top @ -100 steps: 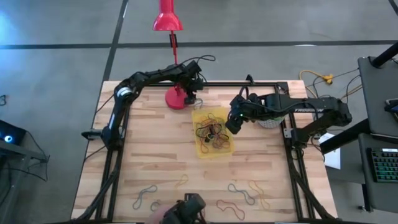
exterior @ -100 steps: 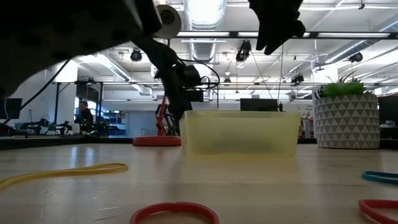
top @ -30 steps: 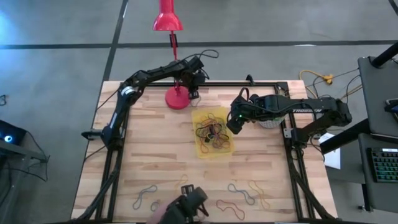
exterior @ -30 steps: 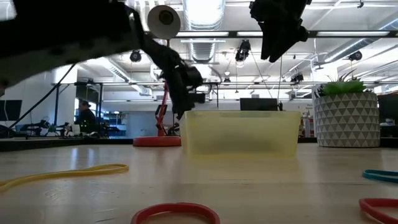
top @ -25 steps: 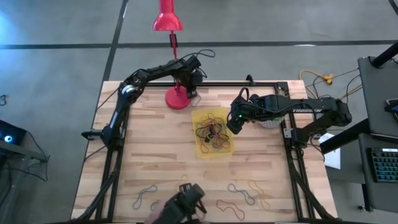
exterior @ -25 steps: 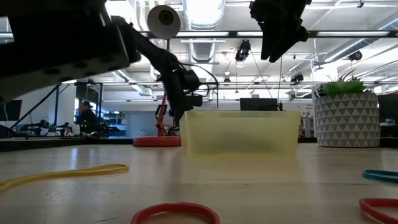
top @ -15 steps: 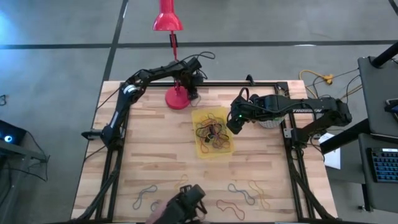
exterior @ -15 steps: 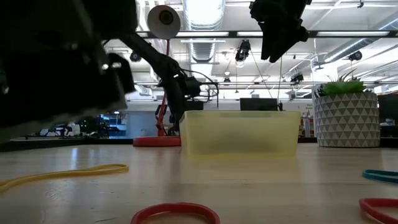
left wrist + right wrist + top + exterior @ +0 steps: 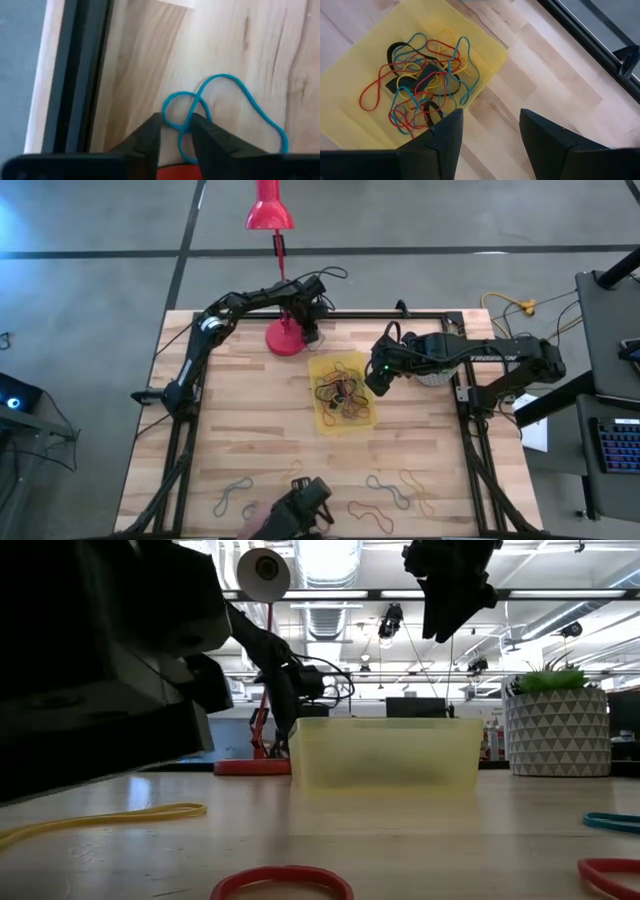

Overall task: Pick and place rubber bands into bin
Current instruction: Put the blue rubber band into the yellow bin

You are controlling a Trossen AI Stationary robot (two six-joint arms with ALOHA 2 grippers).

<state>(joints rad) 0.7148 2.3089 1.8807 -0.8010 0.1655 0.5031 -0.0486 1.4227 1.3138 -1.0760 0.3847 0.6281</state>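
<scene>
A: How are the grippers seen?

B: The left gripper [image 9: 176, 131] is seen with its two dark fingers slightly apart, a thin blue rubber loop [image 9: 225, 117] lying twisted on the wood between the tips; whether it is pinched cannot be told. This gripper [image 9: 312, 330] is placed just beside the round red lamp base [image 9: 283, 338], beyond the bin's far corner. The right gripper [image 9: 487, 131] is held partly open and empty above the bin's right edge [image 9: 374, 380].

A: And the task's things?

B: The shallow rectangular bin of translucent yellow plastic [image 9: 368, 418] is set near the middle of the table. A tangle of thin floppy rubber bands in red, blue, yellow and black [image 9: 422, 80] is heaped inside it. More loose bands [image 9: 388, 490] are scattered well apart from the bin along the near edge, among them a yellow one [image 9: 110, 817] and a red one [image 9: 281, 881].

A: The surface and room?

B: A pale butcher-block wooden table [image 9: 250, 430] with visible grain is framed by black rails [image 9: 80, 70]. To the right of the bin, a white patterned pot with a green plant [image 9: 557, 730] is seen. Behind the bin, a hall with ceiling lights and ducts is shown.
</scene>
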